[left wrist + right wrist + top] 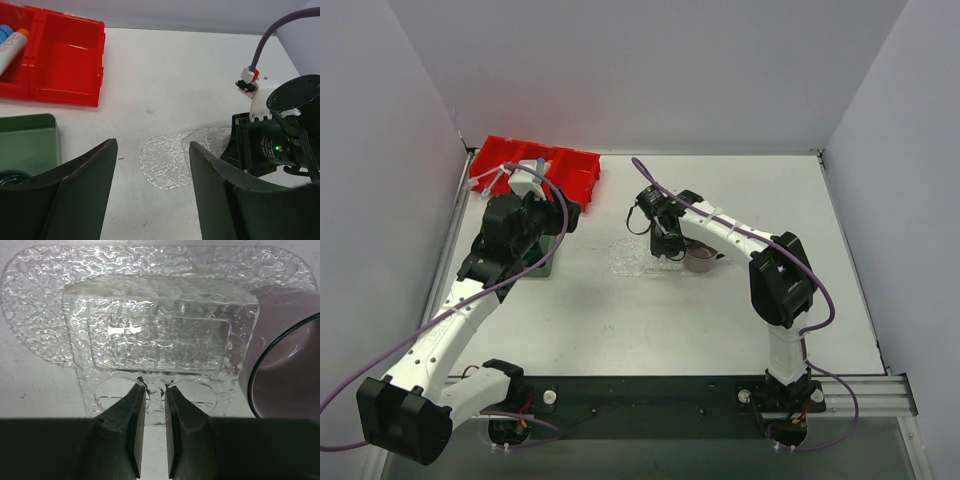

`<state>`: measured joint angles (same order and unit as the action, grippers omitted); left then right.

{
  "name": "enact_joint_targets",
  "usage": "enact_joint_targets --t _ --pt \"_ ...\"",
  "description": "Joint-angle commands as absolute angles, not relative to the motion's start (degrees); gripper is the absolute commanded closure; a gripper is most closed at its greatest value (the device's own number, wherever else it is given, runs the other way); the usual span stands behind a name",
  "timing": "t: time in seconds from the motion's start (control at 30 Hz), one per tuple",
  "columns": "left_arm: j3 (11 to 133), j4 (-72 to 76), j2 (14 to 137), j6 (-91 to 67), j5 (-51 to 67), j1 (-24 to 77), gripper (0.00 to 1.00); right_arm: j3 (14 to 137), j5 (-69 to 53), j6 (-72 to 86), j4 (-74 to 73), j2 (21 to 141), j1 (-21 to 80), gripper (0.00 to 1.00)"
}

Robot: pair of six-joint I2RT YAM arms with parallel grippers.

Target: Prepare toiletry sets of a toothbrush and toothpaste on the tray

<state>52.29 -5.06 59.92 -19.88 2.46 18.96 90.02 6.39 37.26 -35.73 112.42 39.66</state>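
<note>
left gripper (pixel 152 145): hanging above the table (pixel 165 75) with its jaws spread wide; nothing is lying between them.
right gripper (pixel 155 387): pointing down with its jaws drawn narrow, only a thin slit showing between the fingers; whether anything is being pinched in that slit cannot be told.
tray (pixel 40 315): lying flat on the table, directly below and ahead of the right gripper, whose fingertips are hanging over its near edge; from the left wrist view it is showing ahead of the left gripper, framed between its two fingers.
toothpaste (pixel 9 50): two tubes are lying side by side in the red bin (pixel 65 65), far ahead and to the left of the left gripper; one is showing an orange cap end, the other a blue end, and both are being cut off by the picture edge.
red bin: sitting ahead-left of the left gripper, well apart from the tray.
green tray (pixel 30 145): lying just beside and partly under the left finger of the left gripper, on the near side of the red bin and apart from it.
cup (pixel 285 370): a tinted see-through cup is standing just right of the right gripper at the tray's right end; whether it is resting on the tray or beside it cannot be told.
</note>
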Motion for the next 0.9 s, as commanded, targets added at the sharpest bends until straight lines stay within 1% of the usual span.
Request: enact_joint_targets --t 0.0,0.1,0.13,0.17,0.2,0.3,0.4,0.6,0.87 --pt "53.35 -4.92 59.94 -19.6 3.34 18.54 0.31 91.32 6.24 36.65 -38.41 114.08 39.11 1.0" --pt "53.35 -4.92 60.03 -19.51 3.43 18.54 0.31 91.41 6.15 36.56 -38.41 113.91 39.11 0.94" --pt "53.35 -4.83 60.03 -19.51 3.43 18.54 0.31 91.41 6.15 36.39 -38.41 113.82 39.11 0.89" --pt "53.35 -4.92 60.03 -19.6 3.43 18.54 0.31 91.49 6.15 36.3 -38.41 113.91 39.02 0.86" --pt "53.26 -4.92 59.94 -19.51 3.43 18.54 0.3 91.58 6.24 36.21 -38.41 113.73 39.11 0.82" --pt "53.35 -4.92 60.03 -19.51 3.43 18.54 0.3 91.76 6.5 36.04 -38.5 113.38 39.02 0.73" --pt "53.44 -4.92 60.03 -19.43 3.34 18.54 0.3 91.84 6.85 35.77 -38.41 113.12 39.2 0.68" --pt "53.44 -5.01 60.03 -19.25 2.99 18.54 0.3 91.85 7.91 35.68 -38.15 111.45 39.46 0.62" --pt "53.35 -5.1 58.71 -17.84 1.23 18.54 0.3 89.83 8.09 36.38 -36.21 106.88 39.55 0.59"
